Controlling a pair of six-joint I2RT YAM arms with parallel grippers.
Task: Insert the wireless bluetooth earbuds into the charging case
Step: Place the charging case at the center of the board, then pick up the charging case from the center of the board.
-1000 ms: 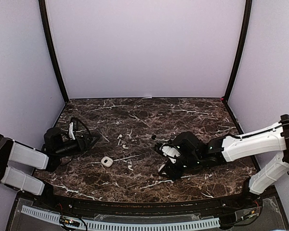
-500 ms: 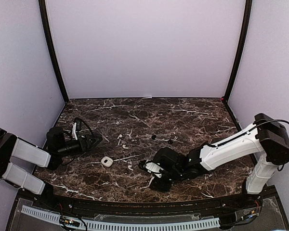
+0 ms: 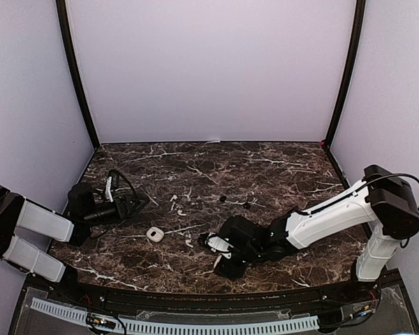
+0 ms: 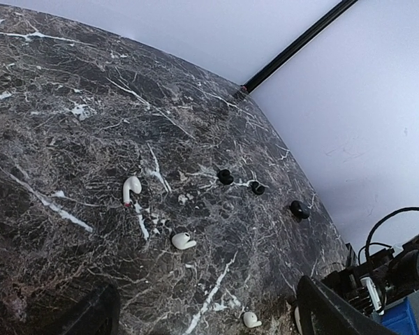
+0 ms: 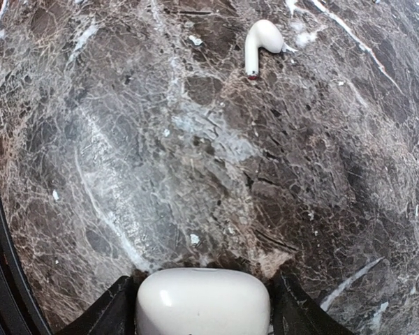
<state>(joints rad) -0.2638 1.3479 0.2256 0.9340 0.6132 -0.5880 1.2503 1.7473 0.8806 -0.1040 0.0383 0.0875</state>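
White and pebble-smooth, lodged between the right jaws at the bottom of the right wrist view: charging case (image 5: 202, 301); dark fingers (image 5: 119, 307) close against both its sides, jaws about case-wide apart; cannot tell whether truly clamped or merely flanked. Ahead on the dark marbled surface (image 5: 126, 139), well apart from the case: stemmed white earbud (image 5: 262, 40), lying flat. Left jaws spread wide, fingertips (image 4: 91, 315) at either lower corner of the left wrist view, holding nothing. Beyond them, loose on the surface: far white earbud (image 4: 131, 188); near white earbud (image 4: 183, 241) just beside it; three black earbuds (image 4: 225, 176) farther right, in a loose row. From above, between the two arms: second white case (image 3: 154, 234), resting alone; right arm (image 3: 335, 209) stretched low and leftward; left arm (image 3: 35, 227) folded at the left edge.
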